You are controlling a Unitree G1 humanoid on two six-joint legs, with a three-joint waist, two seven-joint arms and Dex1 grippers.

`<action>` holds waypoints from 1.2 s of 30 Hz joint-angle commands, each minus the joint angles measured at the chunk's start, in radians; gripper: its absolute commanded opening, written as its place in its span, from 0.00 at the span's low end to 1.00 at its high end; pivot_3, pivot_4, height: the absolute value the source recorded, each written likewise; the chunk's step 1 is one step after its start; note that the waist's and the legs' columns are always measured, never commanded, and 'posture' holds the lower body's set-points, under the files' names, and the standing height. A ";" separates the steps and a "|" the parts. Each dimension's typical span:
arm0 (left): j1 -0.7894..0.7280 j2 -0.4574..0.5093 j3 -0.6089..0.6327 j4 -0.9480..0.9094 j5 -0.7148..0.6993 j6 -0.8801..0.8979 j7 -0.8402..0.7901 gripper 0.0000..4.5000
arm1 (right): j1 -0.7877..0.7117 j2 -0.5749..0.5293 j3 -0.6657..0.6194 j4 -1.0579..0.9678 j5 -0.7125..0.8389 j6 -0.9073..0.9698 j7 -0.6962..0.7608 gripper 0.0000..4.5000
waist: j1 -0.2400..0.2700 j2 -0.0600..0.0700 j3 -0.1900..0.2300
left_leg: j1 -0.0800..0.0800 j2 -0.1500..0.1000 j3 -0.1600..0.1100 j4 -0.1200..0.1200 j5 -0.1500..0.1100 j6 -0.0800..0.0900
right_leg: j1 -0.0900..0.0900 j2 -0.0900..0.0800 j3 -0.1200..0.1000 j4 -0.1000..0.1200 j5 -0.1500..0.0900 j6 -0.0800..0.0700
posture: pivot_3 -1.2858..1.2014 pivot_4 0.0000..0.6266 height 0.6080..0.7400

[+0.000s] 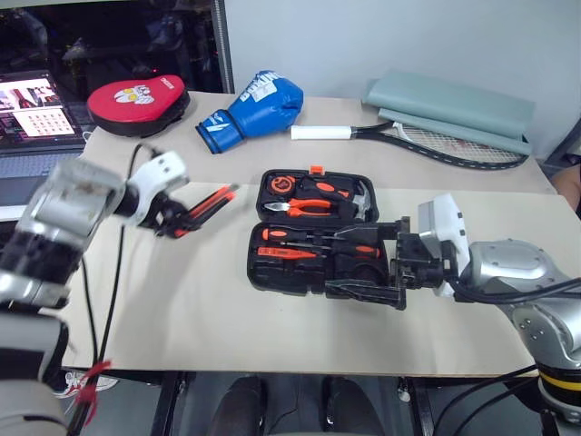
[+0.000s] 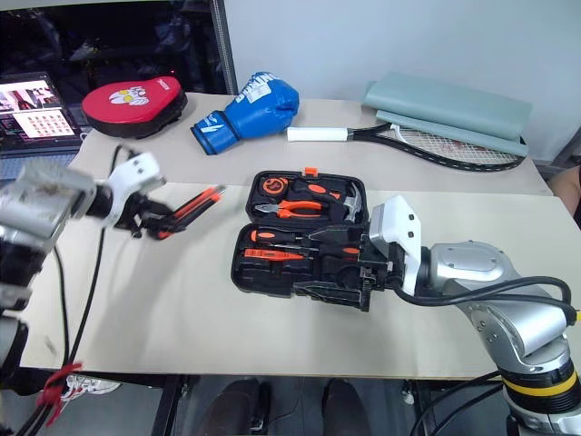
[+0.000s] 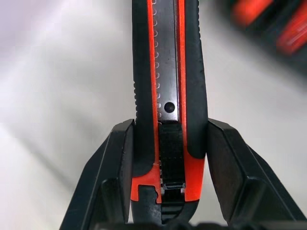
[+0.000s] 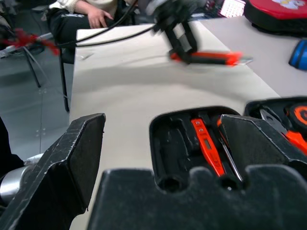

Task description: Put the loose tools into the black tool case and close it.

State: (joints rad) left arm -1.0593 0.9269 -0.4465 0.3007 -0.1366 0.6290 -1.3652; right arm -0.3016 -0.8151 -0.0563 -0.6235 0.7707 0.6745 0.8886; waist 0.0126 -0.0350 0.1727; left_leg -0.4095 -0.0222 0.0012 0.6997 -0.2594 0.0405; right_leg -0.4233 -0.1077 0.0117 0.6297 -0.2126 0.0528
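Note:
The black tool case (image 1: 257, 271) lies open on the tan table, lid at the back. Two screwdrivers (image 1: 313, 247) and an orange tester pen (image 4: 206, 143) rest in its front half. Pliers (image 1: 313, 207) and a hammer (image 1: 363, 204) sit in the lid. My left gripper (image 1: 174, 221) hangs above the table to the left of the case, shut on the orange-black utility knife (image 1: 211, 202), whose blade end points toward the case. The left wrist view shows the knife (image 3: 169, 72) clamped between both fingers (image 3: 115, 163). My right gripper (image 1: 365, 263) stands open at the case's right front end.
At the back of the table lie a blue boxing glove (image 1: 259, 104), a red punch pad (image 1: 136, 102), a racket (image 1: 436, 141) and a grey-green folded pad (image 1: 449, 109). A laptop screen (image 1: 36, 104) glows at far left. A seated person (image 4: 91, 12) is beyond the table's left end.

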 commanded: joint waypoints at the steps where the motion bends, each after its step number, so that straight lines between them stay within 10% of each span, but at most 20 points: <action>1: -0.073 -0.055 -0.064 -0.031 0.045 -0.094 -0.146 0.39 | 0.012 -0.017 -0.043 -0.042 0.022 0.009 -0.013 1.00 | -0.005 0.000 0.000 | 0.000 0.000 0.000 0.000 0.000 0.001 | 0.000 0.000 0.000 0.000 0.000 0.000 | 0.52 0.24 0.97; 8: -0.123 -0.215 -0.179 -0.096 0.145 -0.047 -0.190 0.39 | 0.064 -0.029 -0.077 -0.067 0.028 0.014 -0.039 1.00 | -0.014 0.000 0.000 | -0.002 0.001 0.000 -0.001 -0.002 0.002 | -0.001 0.000 0.001 -0.001 -0.001 0.002 | 0.52 0.24 0.97; 36: 0.014 -0.295 -0.308 -0.344 0.217 0.204 -0.131 0.39 | 0.187 -0.021 -0.121 -0.167 0.086 0.018 -0.184 1.00 | -0.017 0.000 0.000 | 0.002 0.001 -0.001 0.004 -0.002 0.003 | 0.001 0.000 0.003 0.001 -0.002 0.002 | 0.52 0.24 0.97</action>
State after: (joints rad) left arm -1.0390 0.6469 -0.7552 -0.0306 0.0782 0.8161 -1.5032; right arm -0.1116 -0.8300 -0.1437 -0.7561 0.8398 0.6966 0.7144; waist -0.0043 -0.0351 0.1729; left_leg -0.4074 -0.0210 0.0004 0.7037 -0.2613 0.0434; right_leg -0.4221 -0.1080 0.0147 0.6305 -0.2144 0.0550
